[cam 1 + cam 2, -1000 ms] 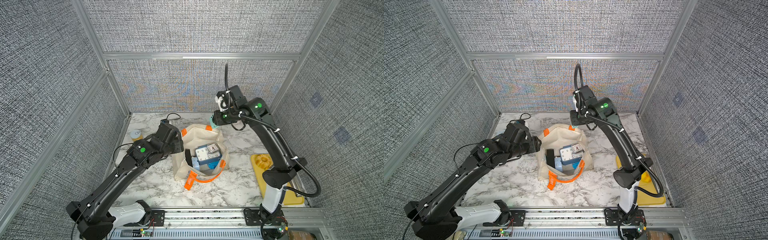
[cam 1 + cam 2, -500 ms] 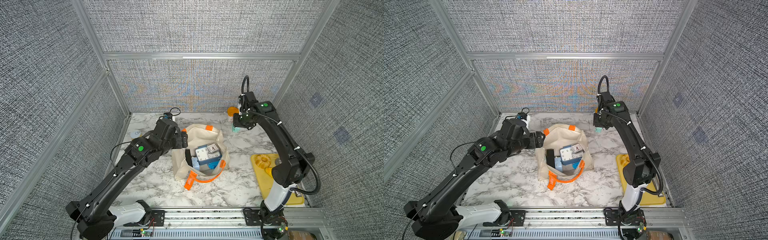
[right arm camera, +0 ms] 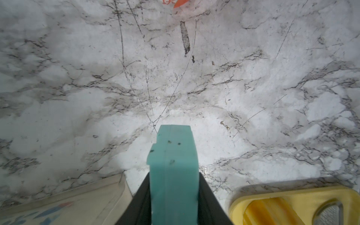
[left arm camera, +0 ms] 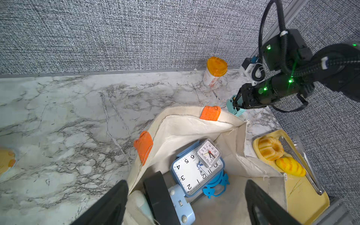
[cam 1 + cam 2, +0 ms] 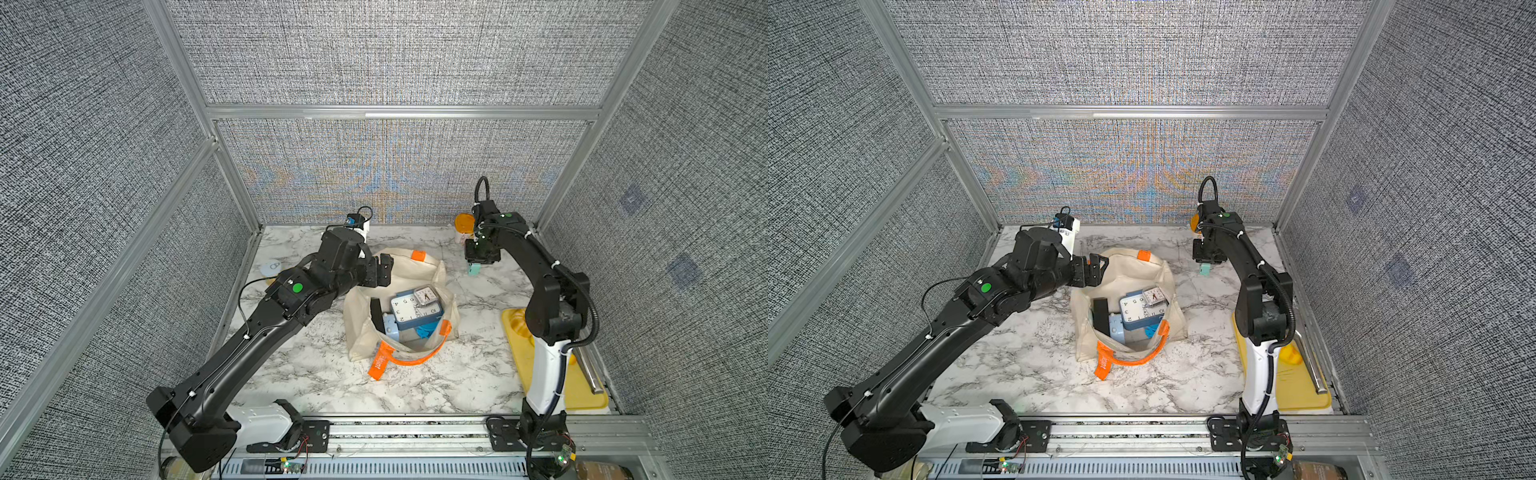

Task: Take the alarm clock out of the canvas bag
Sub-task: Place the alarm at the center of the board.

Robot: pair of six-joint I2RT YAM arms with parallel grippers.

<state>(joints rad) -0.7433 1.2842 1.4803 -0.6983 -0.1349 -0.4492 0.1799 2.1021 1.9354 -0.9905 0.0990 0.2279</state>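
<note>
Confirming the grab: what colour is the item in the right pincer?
The item is teal, clearest in the right wrist view.

The mouth of the canvas bag (image 5: 357, 328) is seen open upward, but it is crowded by a blue clock (image 5: 409, 313) with a small clock (image 5: 424, 296) lying on it, a black block (image 5: 376, 311) set upright beside them, and the wide-spread left claw (image 5: 381, 270) at the rim. Bare bench (image 5: 332, 382) is left in front of the bag, and a strip is left between bag and yellow tray (image 5: 582, 390). The far right corner is narrowed by an orange-lidded bottle (image 5: 464, 226) and the right claw (image 5: 476, 264), clamped on a teal block (image 5: 473, 270) close to the bench.
</note>
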